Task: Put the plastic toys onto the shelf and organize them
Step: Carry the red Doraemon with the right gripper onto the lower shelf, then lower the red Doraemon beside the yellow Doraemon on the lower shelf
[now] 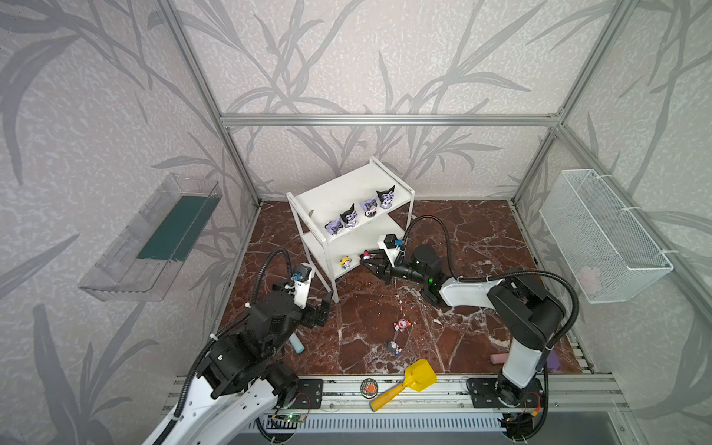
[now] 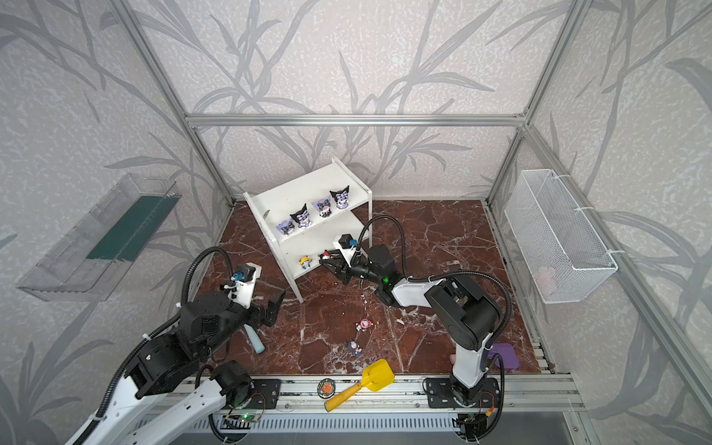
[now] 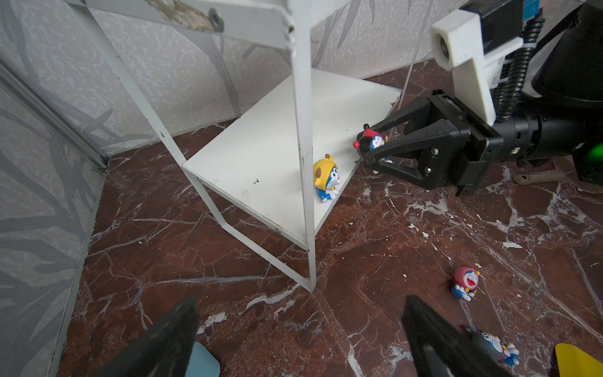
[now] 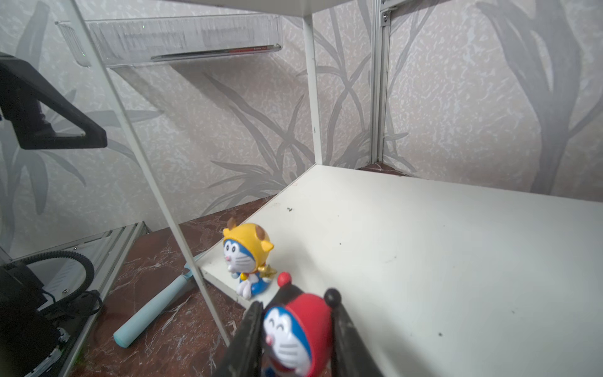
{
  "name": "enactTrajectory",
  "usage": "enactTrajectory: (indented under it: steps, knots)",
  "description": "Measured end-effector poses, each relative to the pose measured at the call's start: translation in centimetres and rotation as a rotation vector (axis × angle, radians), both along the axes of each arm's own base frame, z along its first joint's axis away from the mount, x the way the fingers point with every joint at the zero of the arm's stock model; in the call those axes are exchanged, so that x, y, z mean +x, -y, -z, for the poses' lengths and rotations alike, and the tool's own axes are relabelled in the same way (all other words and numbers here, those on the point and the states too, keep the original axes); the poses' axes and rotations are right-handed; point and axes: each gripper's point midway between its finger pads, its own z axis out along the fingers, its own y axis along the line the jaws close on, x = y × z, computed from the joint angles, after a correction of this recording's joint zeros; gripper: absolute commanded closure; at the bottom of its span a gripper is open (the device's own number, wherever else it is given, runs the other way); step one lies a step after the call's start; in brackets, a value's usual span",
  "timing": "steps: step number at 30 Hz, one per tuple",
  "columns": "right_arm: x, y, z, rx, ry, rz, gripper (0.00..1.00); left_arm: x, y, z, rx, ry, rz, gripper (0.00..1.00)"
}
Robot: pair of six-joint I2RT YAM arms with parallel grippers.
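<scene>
Holding red-black toy (image 4: pixel 290 336): right gripper (image 3: pixel 367 148) clamped on its head, at lower shelf (image 1: pixel 362 235) board's front edge beside yellow toy (image 3: pixel 326 176), prob. continuing a row by type. Left gripper (image 1: pixel 323 308) wide open, empty. Pink toy (image 1: pixel 402 325), grey toy (image 1: pixel 393 348) lie on surface (image 1: pixel 462 239).

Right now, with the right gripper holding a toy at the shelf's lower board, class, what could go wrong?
1. The red-hooded toy, clamped in the right gripper, is at the lower board's edge; released there, it might topple to the floor.
2. The yellow-hooded toy stands close by at that edge; opening jaws could knock it off.
</scene>
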Motion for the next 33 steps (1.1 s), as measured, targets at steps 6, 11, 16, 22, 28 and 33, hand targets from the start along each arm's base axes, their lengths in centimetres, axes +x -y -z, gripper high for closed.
enactTrajectory:
  steps: [6,11,16,22,28,33]
  knots:
    - [0.9,-0.4,-0.3,0.019,0.043,0.006,0.83,0.0,-0.1,0.0,0.000,-0.001,-0.005,0.01]
    - [1.3,-0.5,1.0,0.011,0.052,-0.004,0.83,0.1,-0.2,0.0,0.001,-0.002,-0.009,0.01]
    - [1.9,-1.0,0.8,0.040,0.101,-0.006,0.83,0.2,-0.1,0.2,0.003,-0.008,-0.008,0.01]
    - [2.4,-1.2,0.1,0.075,0.156,-0.001,0.83,0.2,0.0,0.3,0.004,-0.013,-0.007,0.01]
    - [2.7,-1.4,-0.1,0.095,0.198,0.007,0.80,0.3,-0.1,0.4,0.006,-0.016,-0.009,0.01]
    - [2.8,-1.4,-0.1,0.095,0.211,0.012,0.76,0.4,-0.1,0.5,0.009,-0.021,-0.013,0.01]
